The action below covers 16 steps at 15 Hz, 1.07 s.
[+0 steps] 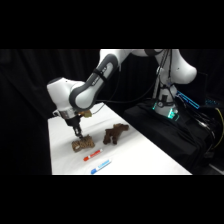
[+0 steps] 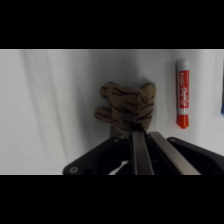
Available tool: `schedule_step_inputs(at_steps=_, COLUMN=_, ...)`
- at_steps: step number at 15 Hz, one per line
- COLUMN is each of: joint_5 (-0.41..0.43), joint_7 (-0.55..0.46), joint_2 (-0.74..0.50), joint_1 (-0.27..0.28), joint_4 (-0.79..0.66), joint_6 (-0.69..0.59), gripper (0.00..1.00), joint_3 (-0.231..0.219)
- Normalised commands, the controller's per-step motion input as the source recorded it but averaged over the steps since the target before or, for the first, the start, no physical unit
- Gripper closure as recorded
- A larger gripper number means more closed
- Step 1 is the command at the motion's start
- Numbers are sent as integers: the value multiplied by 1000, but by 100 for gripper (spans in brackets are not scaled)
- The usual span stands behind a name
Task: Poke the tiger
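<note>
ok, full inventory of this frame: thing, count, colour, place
tiger: 1, tan with dark stripes, table's near-left part, under the gripper
dark toy animal: 1, dark brown, right of the tiger
red marker: 1, red and white, in front of the tiger
blue marker: 1, blue and white, nearest the table's front edge
table: 1, white
gripper: 1, black fingers close together, tips at the tiger
arm: 1, white and grey, reaching from upper right

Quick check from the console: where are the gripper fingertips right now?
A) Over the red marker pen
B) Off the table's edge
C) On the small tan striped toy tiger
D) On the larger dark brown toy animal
C: in the side view the gripper comes down onto the small tan striped toy tiger, and the wrist view shows its closed fingers meeting the tiger, apart from the red marker pen.
</note>
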Motion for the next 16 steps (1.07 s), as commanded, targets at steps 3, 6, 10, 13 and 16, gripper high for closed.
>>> schedule_step_inputs(at_steps=3, joint_5=131, joint_7=-78, joint_2=218, joint_1=-66, joint_4=48, joint_6=140, gripper=93, joint_3=91)
schedule_step_inputs(at_steps=6, joint_5=121, joint_7=-78, joint_2=202, joint_1=-71, joint_4=91, joint_6=88, gripper=93, joint_3=89)
schedule_step_inputs(at_steps=10, joint_5=70, joint_7=-29, joint_2=-110, joint_1=-43, joint_4=-68, joint_6=-55, gripper=92, joint_3=36)
schedule_step_inputs(at_steps=13, joint_5=27, joint_7=2, joint_2=-601, joint_1=-15, joint_4=-325, joint_6=-243, gripper=95, joint_3=-5)
schedule_step_inputs(at_steps=16, joint_5=15, joint_7=7, joint_2=-628, joint_1=2, joint_4=-250, joint_6=-349, gripper=69, joint_3=-15)
